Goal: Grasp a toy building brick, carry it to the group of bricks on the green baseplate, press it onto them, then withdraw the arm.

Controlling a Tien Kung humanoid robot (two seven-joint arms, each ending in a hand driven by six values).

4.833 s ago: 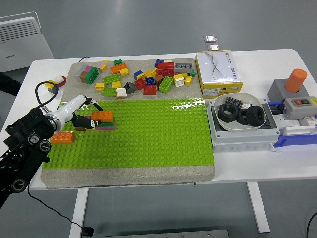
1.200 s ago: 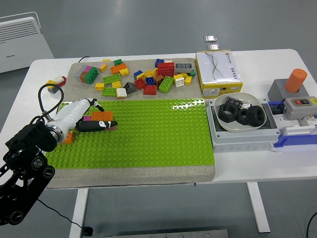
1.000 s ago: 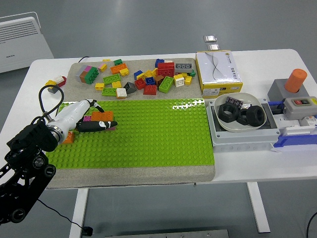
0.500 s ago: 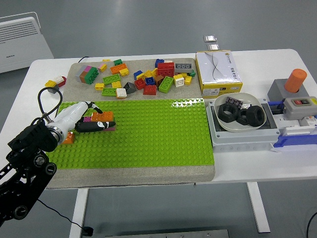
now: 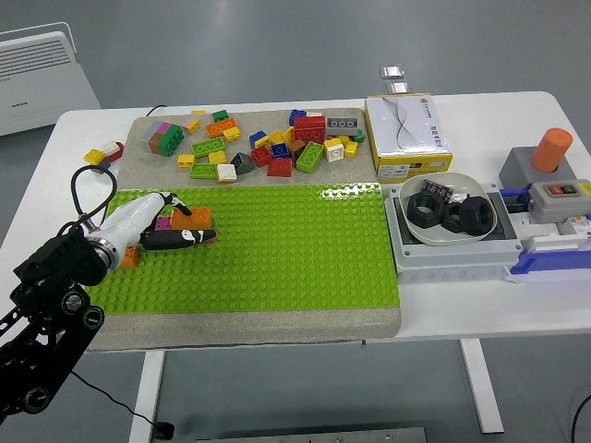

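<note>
1. The left arm comes in from the lower left corner and reaches over the left end of the green baseplate, which lies on the white worktop.
2. The left hand is over the baseplate's left part. Its white shell points toward the stacked bricks, and its dark fingers stretch out flat along the near side of the stack. I cannot tell whether they grip anything.
3. The orange brick sits on top of the small stack on the baseplate, just beyond the fingers, with a pink brick showing at the stack's left side.
4. Another orange brick stands on the baseplate left of the stack, partly hidden under the wrist.
5. Beyond the baseplate's far edge, a grey mat carries the loose bricks in red, yellow, green, blue and orange. A green and orange block lies at the mat's left end.
6. Off the baseplate's far left corner, a yellow and red piece lies on the bare worktop.
7. Right of the loose bricks, past the baseplate's far right corner, lies a yellow and white box.
8. Just right of the baseplate, a white bowl holds large black nuts and rests on a grey tray.
9. Farthest right of the baseplate stands a grey unit with an orange cylinder on top.
</note>
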